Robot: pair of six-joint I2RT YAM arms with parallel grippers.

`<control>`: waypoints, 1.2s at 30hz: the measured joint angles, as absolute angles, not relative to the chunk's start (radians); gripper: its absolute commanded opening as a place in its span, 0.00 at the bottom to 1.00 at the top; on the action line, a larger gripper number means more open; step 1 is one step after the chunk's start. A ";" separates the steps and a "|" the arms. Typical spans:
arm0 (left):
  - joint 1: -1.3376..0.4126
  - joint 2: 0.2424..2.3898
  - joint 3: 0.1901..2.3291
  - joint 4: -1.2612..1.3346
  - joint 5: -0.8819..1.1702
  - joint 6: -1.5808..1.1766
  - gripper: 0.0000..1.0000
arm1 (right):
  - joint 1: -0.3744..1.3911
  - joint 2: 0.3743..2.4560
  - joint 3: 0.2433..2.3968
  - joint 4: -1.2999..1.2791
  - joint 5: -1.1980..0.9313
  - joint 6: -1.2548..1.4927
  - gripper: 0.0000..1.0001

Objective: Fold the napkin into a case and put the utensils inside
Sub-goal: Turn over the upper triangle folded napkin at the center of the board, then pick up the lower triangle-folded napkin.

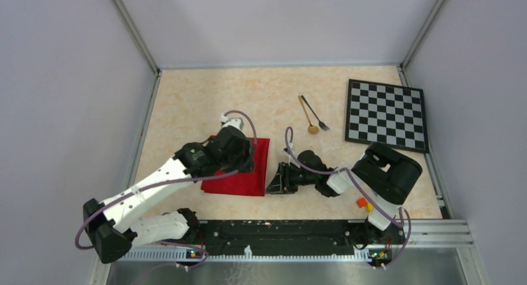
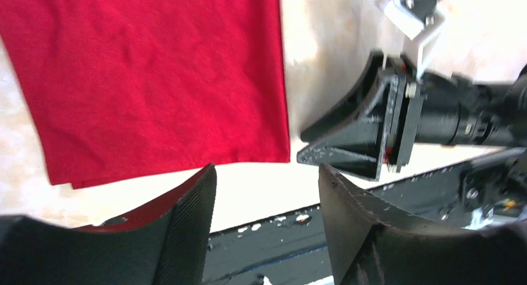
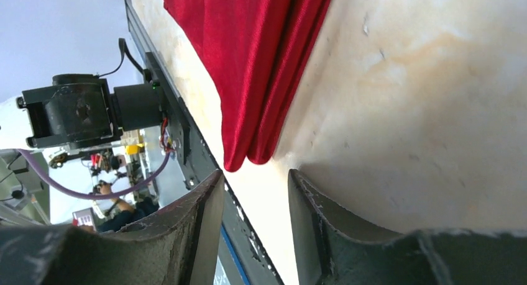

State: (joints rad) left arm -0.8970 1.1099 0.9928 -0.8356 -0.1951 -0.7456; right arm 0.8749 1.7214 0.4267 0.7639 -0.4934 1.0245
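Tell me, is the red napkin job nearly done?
Not yet. Done: the deep-red cloth napkin lies folded over. In hand: nothing; the left gripper and right gripper are open near it. Left: the slim gold spoon and dark metal fork lie outside, untucked.

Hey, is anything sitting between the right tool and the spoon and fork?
Nothing visible does. Only bare tabletop lies between the right tool and the spoon and fork; the checkered board sits off to the side.
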 measured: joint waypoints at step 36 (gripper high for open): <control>-0.131 1.345 0.777 -0.278 0.483 -0.704 0.75 | 0.658 1.654 1.106 -0.299 -0.257 0.477 0.30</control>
